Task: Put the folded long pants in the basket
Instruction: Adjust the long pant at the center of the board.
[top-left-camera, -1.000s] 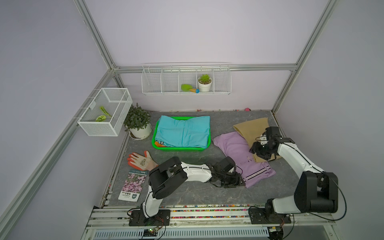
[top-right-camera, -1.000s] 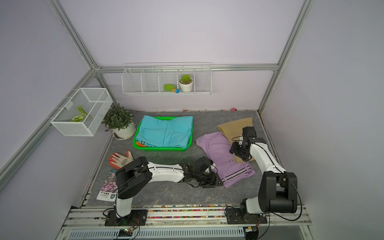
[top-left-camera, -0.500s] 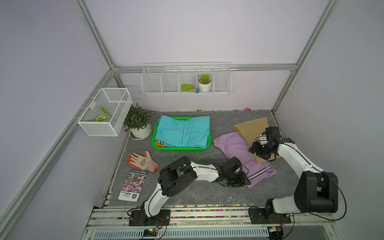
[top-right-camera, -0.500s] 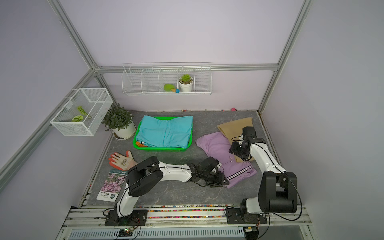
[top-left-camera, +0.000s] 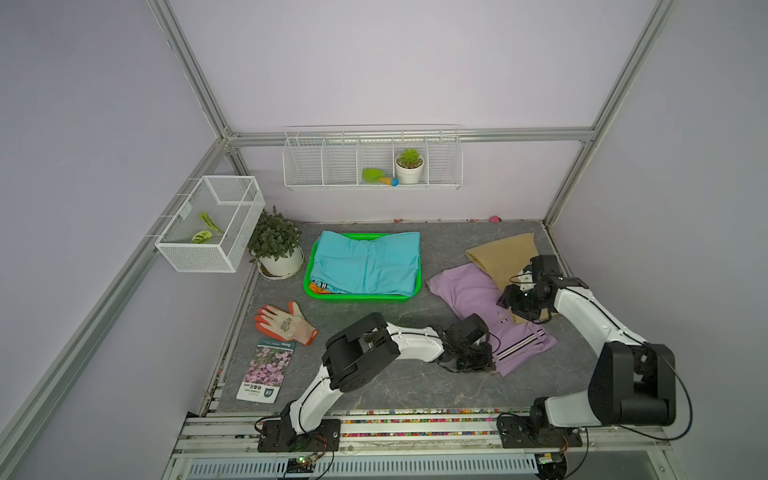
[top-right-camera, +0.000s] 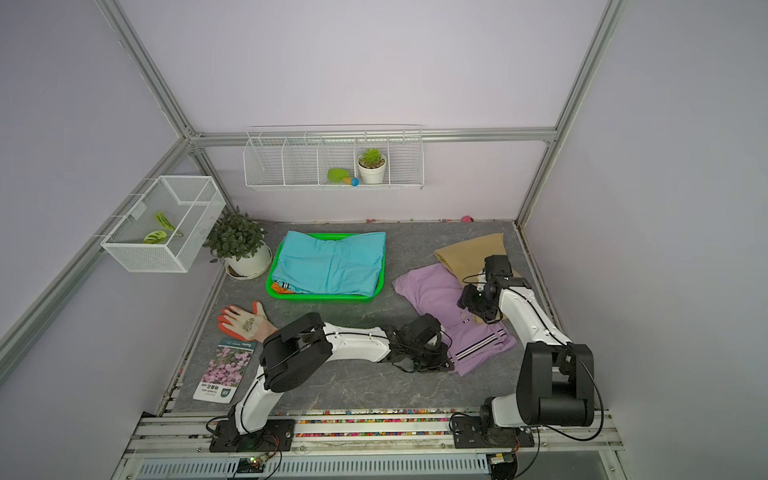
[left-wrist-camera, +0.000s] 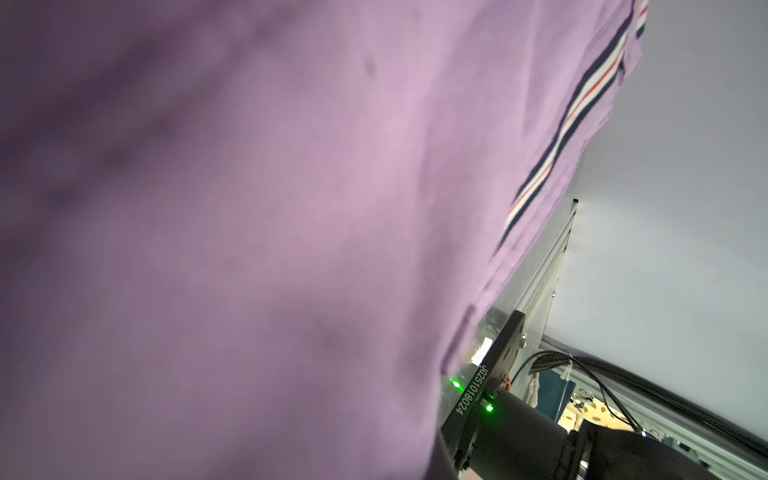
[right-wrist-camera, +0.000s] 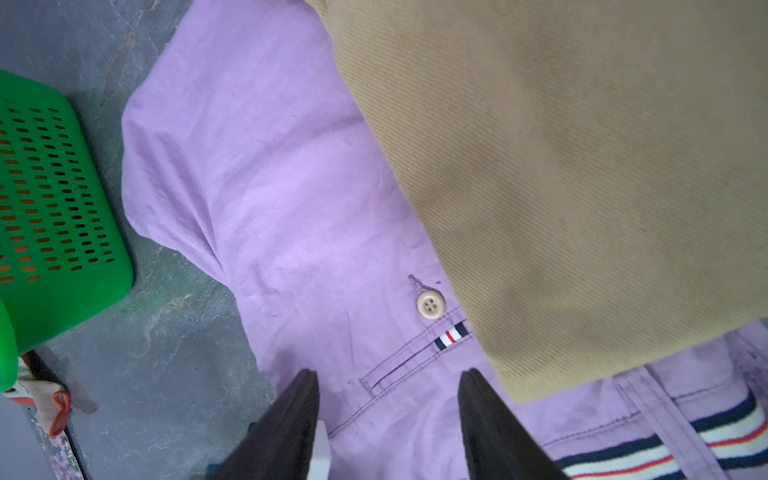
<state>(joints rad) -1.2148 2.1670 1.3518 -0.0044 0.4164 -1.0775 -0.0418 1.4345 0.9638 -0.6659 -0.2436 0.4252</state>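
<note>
L end effector (top-left-camera: 484, 362) is pinching lilac pants (top-left-camera: 465, 291) at waistband edge; R end effector (right-wrist-camera: 388, 374) is hovering spread over same pants.

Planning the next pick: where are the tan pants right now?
In both top views the tan pants lie on the table's far right side, overlapping the lilac pants, with the right end effector at their edge.
</note>
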